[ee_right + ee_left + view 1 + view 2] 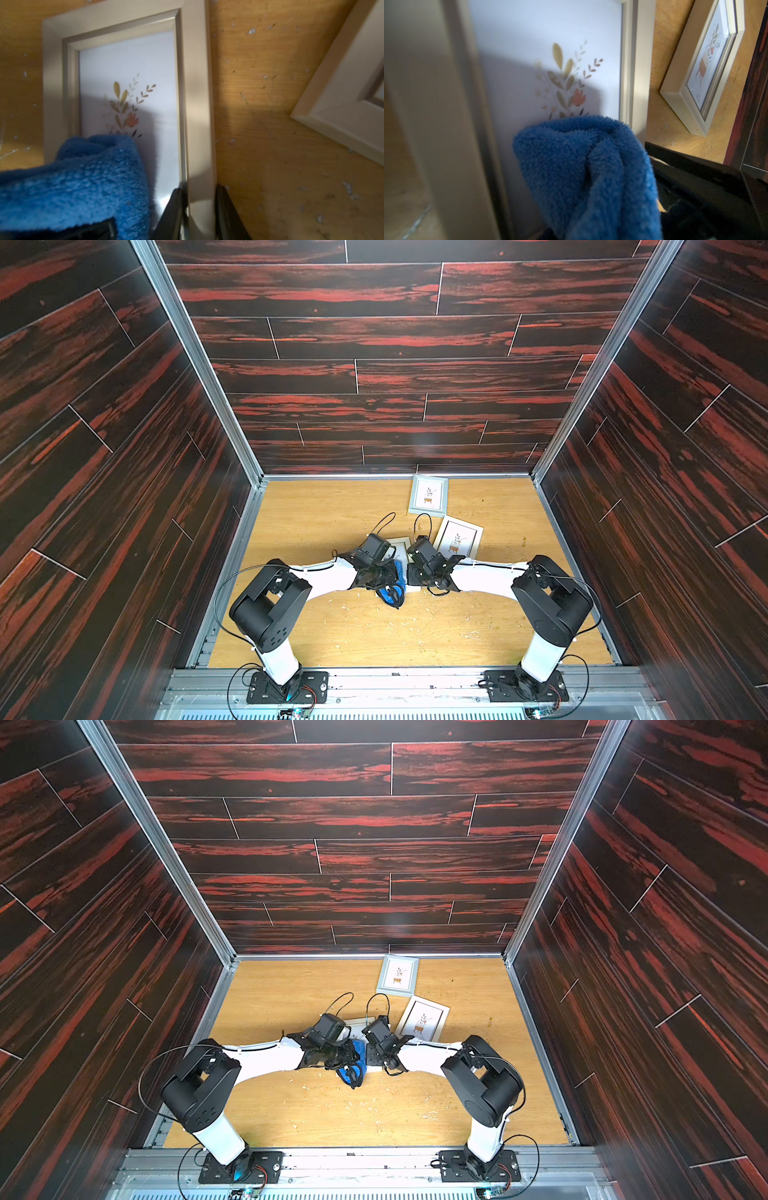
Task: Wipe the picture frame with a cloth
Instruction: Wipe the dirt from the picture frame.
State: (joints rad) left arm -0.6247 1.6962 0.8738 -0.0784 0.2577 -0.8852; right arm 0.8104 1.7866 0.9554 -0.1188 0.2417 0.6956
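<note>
Wooden table [332,635]; left gripper [391,585] pinched, seemingly on the cloth [581,166]; right gripper [199,200] clamped on the picture frame [197,104] rim.

The scuffed wooden table [332,635] bears the far frame [428,495], middle frame [457,537] and near frame [124,68], seemingly all flat.

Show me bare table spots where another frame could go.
Free: the table strip between the arm bases, and the far-left corner beside the grey frame. Crowded: the middle, where left gripper, right gripper, cloth, centre frame and white frame meet.
</note>
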